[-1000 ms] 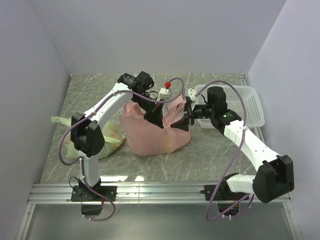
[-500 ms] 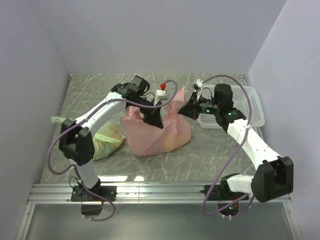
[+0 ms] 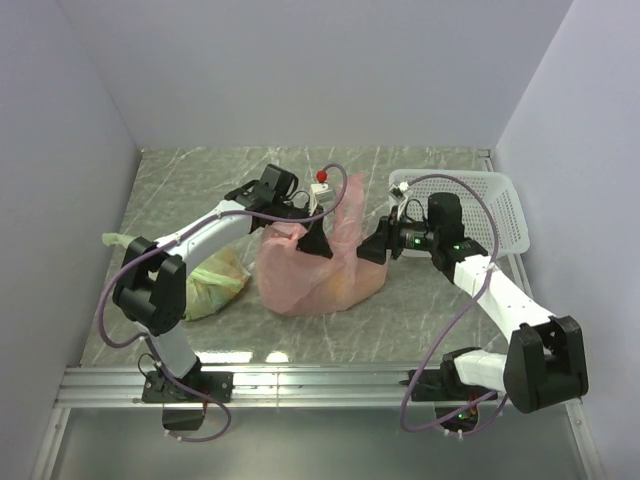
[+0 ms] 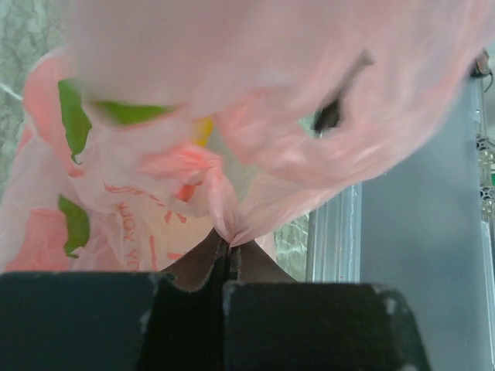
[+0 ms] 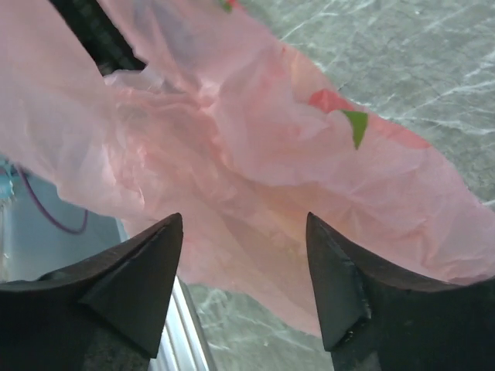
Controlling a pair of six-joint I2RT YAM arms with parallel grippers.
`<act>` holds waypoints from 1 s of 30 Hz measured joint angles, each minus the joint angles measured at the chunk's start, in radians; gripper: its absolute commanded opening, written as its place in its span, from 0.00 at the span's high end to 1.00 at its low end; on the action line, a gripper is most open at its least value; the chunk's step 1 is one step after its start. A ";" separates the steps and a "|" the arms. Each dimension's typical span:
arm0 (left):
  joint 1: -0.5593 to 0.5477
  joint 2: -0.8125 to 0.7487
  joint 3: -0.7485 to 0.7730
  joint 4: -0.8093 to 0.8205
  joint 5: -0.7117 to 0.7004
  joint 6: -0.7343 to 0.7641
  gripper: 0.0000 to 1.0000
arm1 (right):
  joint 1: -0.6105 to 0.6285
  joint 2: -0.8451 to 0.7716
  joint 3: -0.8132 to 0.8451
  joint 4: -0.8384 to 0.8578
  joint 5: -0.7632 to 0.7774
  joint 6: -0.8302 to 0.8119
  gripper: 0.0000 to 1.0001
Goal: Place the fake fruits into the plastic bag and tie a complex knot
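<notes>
Mind the thin film: your left gripper (image 4: 227,249) is pinched tight on a fold of the plastic bag (image 3: 320,278), and a hard pull could tear it or let it slip; your right gripper (image 5: 244,232) has its jaws apart with pink film just ahead (nothing caught), so closing here may grab the wall rather than a handle; the bag sits mid-table, both arms reaching inward over it from either side.
</notes>
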 measured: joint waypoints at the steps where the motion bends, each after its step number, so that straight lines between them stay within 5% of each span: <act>1: 0.000 0.006 0.000 0.005 0.008 0.000 1.00 | -0.004 -0.010 -0.014 0.009 -0.014 -0.012 0.26; 16: 0.001 0.076 0.071 -0.063 0.096 0.091 0.94 | 0.015 0.032 -0.021 0.160 -0.140 -0.145 0.17; 27: 0.001 0.077 0.144 -0.161 0.115 0.176 0.94 | -0.001 0.034 0.161 -0.317 -0.212 -0.742 0.12; 28: 0.001 0.078 0.144 -0.166 0.114 0.179 0.94 | -0.013 0.035 0.174 -0.364 -0.214 -0.790 0.03; 30: 0.001 0.078 0.144 -0.171 0.114 0.184 0.94 | -0.034 0.036 0.192 -0.445 -0.218 -0.859 0.02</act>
